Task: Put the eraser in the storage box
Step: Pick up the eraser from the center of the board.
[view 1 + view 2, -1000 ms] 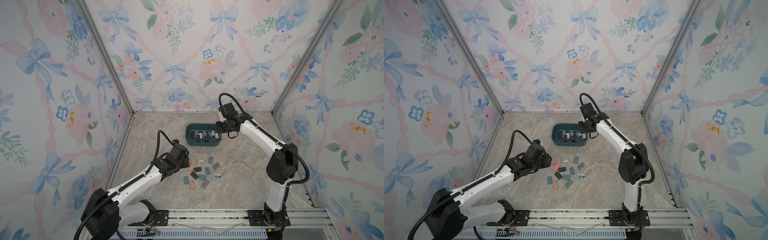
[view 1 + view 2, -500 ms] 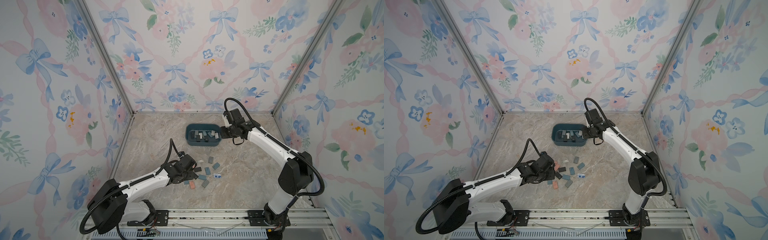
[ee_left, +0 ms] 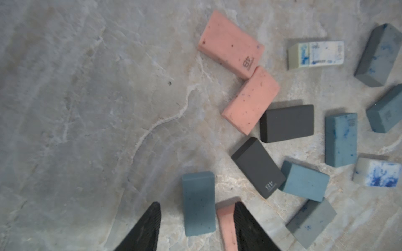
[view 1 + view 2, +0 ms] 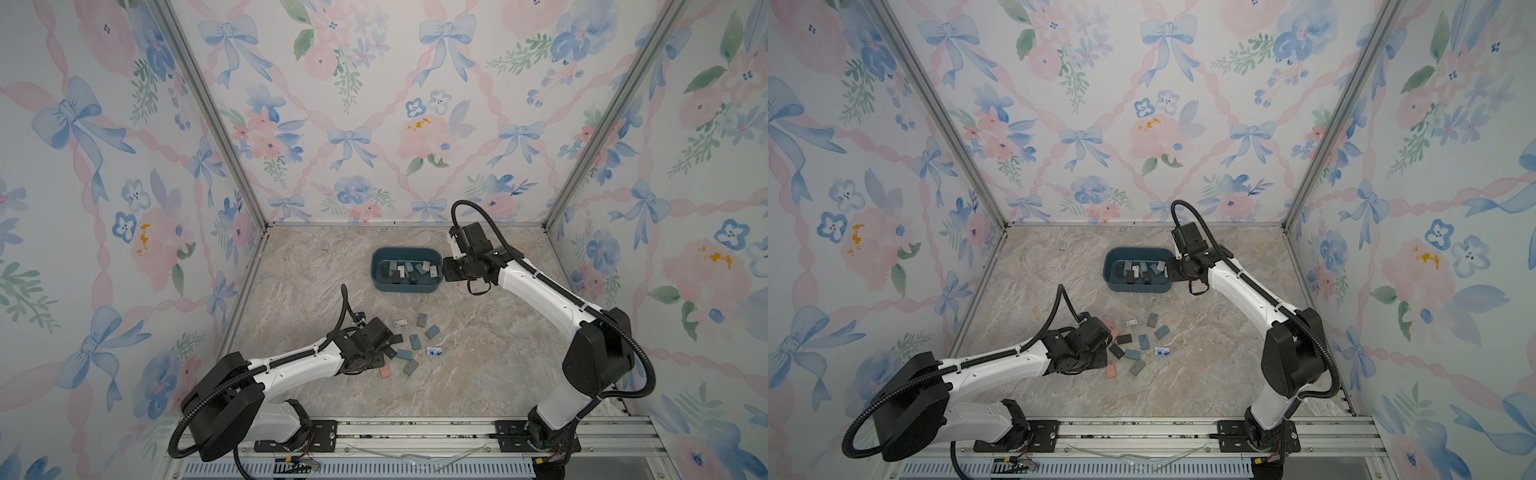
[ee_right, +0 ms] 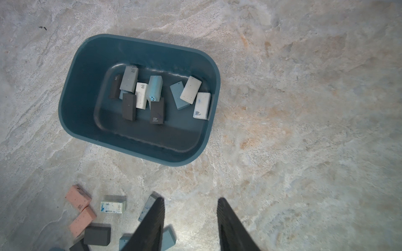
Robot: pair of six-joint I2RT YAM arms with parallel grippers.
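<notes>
Black and ribbed, the fingers (image 3: 145, 230) of my left gripper (image 3: 196, 204) were spread wide and held nothing. They hung low over the surface (image 3: 76, 108). A teal eraser (image 3: 199, 217) lay flat between them. A pink eraser (image 3: 225, 223) lay just beside the teal one, close to my other finger and partly hidden by it. I could not tell if that finger touched it.

Further out lay a loose bunch of erasers. There were two more pink blocks (image 3: 231, 44) touching each other, two dark grey blocks (image 3: 287, 122), some more teal and grey ones, and white ones with blue marks.

My right gripper (image 5: 190, 200) was spread open too, with nothing between its fingers. In both top views it hung just beside one end of the storage box (image 5: 78, 97). The box stood near the back of the surface, well apart from my left gripper. A pile of stored erasers (image 5: 156, 110) lay inside it.

I think I was at the picking-up step, lined up on the teal eraser but not yet gripping it. Next I would need to go down a bit and close on its long sides. I would have to keep the pink eraser out of the pinch, since it sat so near. Then I would lift the teal one, carry it over the rim of the box, and let go.
</notes>
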